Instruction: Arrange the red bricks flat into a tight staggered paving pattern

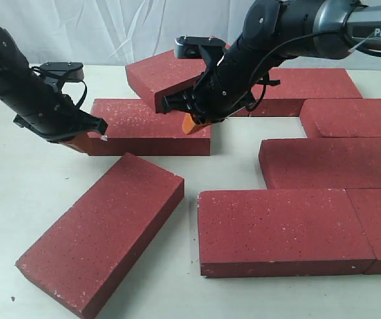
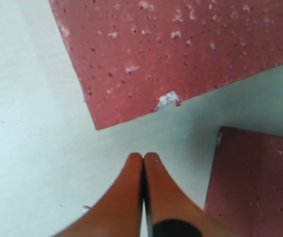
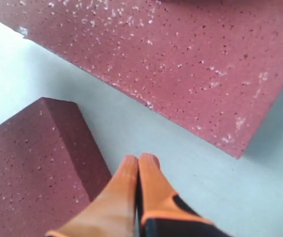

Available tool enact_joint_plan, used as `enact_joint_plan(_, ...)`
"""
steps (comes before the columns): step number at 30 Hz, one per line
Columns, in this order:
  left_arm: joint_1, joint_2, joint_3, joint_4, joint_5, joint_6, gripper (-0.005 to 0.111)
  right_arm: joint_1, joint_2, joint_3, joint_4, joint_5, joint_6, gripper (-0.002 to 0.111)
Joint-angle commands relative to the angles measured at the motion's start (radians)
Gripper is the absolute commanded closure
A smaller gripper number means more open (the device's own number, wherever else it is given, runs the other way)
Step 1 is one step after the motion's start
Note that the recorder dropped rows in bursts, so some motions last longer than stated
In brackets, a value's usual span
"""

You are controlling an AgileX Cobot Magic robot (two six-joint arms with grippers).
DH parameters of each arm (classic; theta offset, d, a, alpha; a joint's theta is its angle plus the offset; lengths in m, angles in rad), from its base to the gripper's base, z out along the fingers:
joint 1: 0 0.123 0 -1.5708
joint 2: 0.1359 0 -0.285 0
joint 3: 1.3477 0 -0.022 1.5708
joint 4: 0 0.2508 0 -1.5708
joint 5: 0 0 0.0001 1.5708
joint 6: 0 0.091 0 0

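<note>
Most of the red bricks (image 1: 280, 226) are lying flat across the pale counter (image 1: 17, 179). Those on the right are sitting mostly edge to edge in offset rows, with a few gaps showing between them. One loose brick (image 1: 104, 229) is lying at a slant at the near left, apart from the rows. The left end effector (image 1: 78, 142) is hovering low just beside the left end of the chipped brick (image 1: 147, 126). Seen from its wrist, its orange fingers (image 2: 131, 187) are pressing together with nothing between them, pointing toward the white-chipped corner (image 2: 168, 99) without touching it. The right end effector (image 1: 191, 124) is reaching across the middle and hanging at the far right corner of that same brick. It is in front of the back brick (image 1: 157, 74), which is looking tilted, though I cannot tell what it is resting on. Its fingers (image 3: 116, 192) are likewise closed tight on nothing, over bare counter between two bricks.
</note>
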Motion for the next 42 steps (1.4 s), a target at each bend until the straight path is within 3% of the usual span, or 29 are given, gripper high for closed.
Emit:
enact_joint_plan(1, 0.003, -0.053, -0.005, 0.033, 0.059, -0.001, 0.107, -0.004, -0.040, 0.003, -0.003, 0.036, 0.030, 0.109)
enact_joint_plan(7, 0.082, -0.170, -0.005, 0.060, 0.059, -0.036, 0.107, -0.014, -0.099, 0.003, -0.005, 0.050, 0.066, 0.109)
enact_joint_plan(13, 0.164, -0.187, -0.005, 0.147, 0.062, -0.163, 0.107, -0.203, -0.164, 0.003, -0.005, 0.156, 0.066, 0.109)
enact_joint_plan(18, 0.164, -0.187, -0.005, 0.147, 0.037, -0.163, 0.107, -0.321, -0.185, 0.009, -0.014, 0.250, 0.064, 0.109)
enact_joint_plan(24, 0.164, -0.185, -0.005, 0.147, -0.001, -0.163, 0.107, -0.399, -0.185, 0.109, -0.014, 0.217, 0.060, 0.109)
enact_joint_plan(29, 0.164, -0.134, -0.037, 0.158, -0.023, -0.163, 0.107, -0.411, -0.206, 0.197, -0.016, 0.162, 0.060, 0.109)
enact_joint_plan(34, 0.162, 0.002, -0.162, 0.154, 0.039, -0.185, 0.107, -0.411, -0.254, 0.256, -0.062, 0.114, 0.037, 0.109)
enact_joint_plan(42, 0.059, 0.149, -0.297, 0.156, 0.040, -0.189, 0.107, -0.411, -0.256, 0.256, -0.106, 0.110, 0.037, 0.109)
